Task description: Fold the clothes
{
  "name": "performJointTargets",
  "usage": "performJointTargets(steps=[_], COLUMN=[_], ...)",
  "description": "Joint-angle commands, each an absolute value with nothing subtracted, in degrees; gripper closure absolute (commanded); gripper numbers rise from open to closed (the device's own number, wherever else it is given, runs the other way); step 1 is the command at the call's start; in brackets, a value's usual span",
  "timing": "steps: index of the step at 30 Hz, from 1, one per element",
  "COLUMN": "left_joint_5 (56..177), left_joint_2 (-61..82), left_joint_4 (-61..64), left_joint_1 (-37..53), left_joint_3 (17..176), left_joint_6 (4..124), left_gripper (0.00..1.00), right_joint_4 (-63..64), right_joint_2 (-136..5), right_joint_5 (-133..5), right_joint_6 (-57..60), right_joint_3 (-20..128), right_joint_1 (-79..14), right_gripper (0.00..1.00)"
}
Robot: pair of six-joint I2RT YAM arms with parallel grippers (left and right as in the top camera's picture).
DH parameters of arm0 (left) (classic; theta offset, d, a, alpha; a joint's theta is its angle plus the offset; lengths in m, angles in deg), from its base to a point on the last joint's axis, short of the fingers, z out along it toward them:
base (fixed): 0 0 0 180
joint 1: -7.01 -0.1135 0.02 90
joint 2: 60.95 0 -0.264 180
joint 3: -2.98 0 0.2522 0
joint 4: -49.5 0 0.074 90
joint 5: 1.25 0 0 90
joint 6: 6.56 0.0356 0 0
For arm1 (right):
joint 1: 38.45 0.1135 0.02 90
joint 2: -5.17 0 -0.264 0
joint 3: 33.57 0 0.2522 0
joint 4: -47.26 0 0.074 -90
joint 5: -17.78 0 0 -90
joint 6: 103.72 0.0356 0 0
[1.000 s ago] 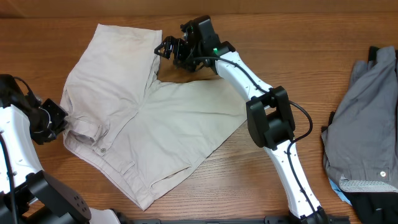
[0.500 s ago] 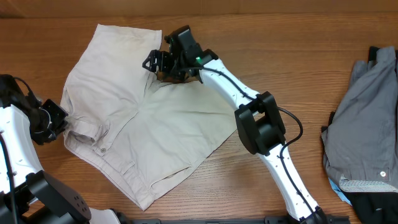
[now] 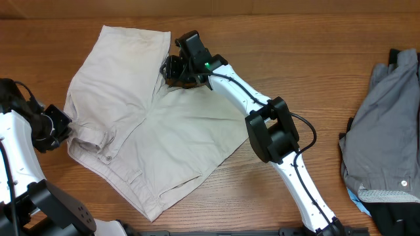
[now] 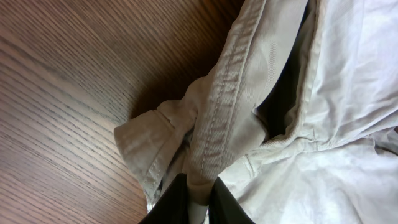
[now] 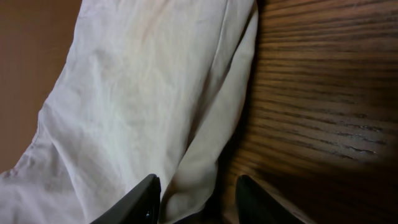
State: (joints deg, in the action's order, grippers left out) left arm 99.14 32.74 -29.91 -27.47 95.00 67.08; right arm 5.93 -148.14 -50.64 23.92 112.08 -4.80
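Observation:
The clothes are a pair of pale beige shorts (image 3: 131,118), lying spread out on the wooden table (image 3: 308,39). My left gripper (image 3: 65,129) sits at their left edge and is shut on a bunched fold of the waistband (image 4: 214,124), which runs down between the dark fingers (image 4: 171,205). My right gripper (image 3: 168,67) is at the inner edge of the far leg. In the right wrist view its jaws (image 5: 199,199) stand apart. They straddle the folded hem (image 5: 205,155), with the left finger (image 5: 140,202) against the cloth and the right finger over bare wood.
A grey garment (image 3: 387,118) lies at the table's right edge, with a small dark item (image 3: 400,219) below it. Bare wood shows between the shorts and that pile and along the far side.
My right gripper moved left and slightly nearer onto the leg's inner hem, and its jaws have narrowed around it. The left arm has not moved.

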Motion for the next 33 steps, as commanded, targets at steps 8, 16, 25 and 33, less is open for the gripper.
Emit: performJointTargets(steps=[8,16,25,33], left_joint_5=[98.62,98.62,99.34,100.54], left_joint_2=[31.67,31.67,31.67,31.67], left_joint_4=[-30.41,-29.3,-23.44,-11.29], left_joint_1=[-27.04,-27.04,-26.07,-16.54], left_joint_3=[94.67,94.67,94.67,94.67], left_joint_6=[67.15,67.15,67.15,68.9], left_gripper=[0.85,0.85,0.96,0.96], right_joint_4=[6.26,2.65,-1.72,-10.99], right_joint_2=[-149.39,-149.39,-149.26,-147.88], right_joint_5=[-51.62,-53.68,-53.74,-53.81], right_joint_6=[23.53,20.43,20.32,20.27], right_joint_3=[112.92,112.92,112.98,112.98], right_joint_1=[-4.21,-5.15,-11.08,-18.99], right_gripper=[0.78,0.96,0.96,0.96])
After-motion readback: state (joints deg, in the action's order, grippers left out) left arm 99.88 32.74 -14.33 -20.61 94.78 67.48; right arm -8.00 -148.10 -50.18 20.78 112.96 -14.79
